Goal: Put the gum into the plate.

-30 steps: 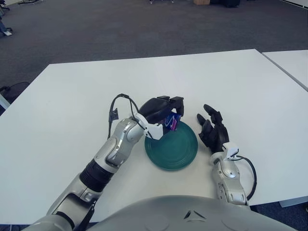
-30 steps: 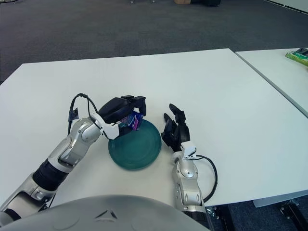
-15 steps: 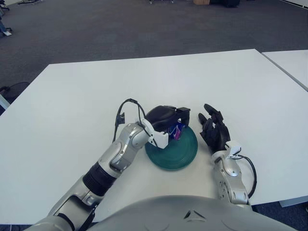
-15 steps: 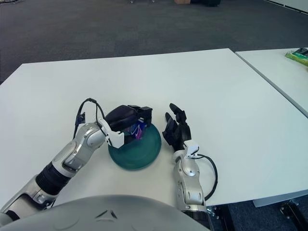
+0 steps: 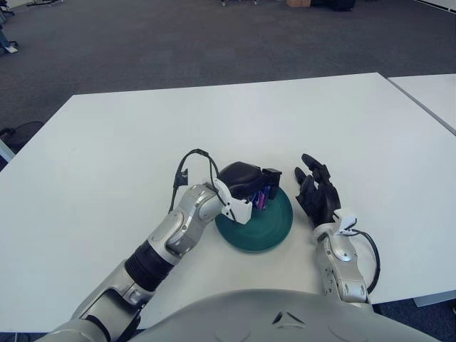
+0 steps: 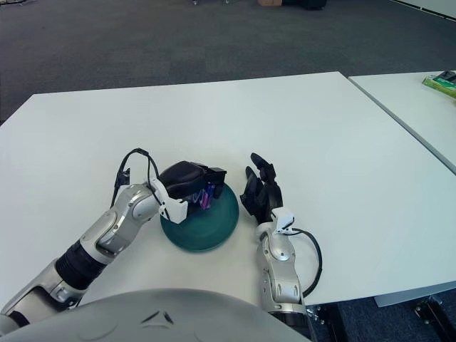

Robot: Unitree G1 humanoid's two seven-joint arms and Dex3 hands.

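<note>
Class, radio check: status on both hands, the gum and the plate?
Left hand shut on gum, low over green plate. Right hand open, right of plate. Nothing in the way.

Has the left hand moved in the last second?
Yes. The left hand, shut on the gum, has come down and toward the robot, from the far rim of the plate to over it.

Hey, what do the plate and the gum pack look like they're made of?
The plate looks like glazed ceramic or hard plastic: an even dark teal surface with a soft sheen and a smooth round rim. Which of the two, I cannot tell. The gum, held in the left hand over the plate's rim, looks like printed glossy wrapper or thin card in purple and blue; it is mostly hidden by the fingers.
</note>
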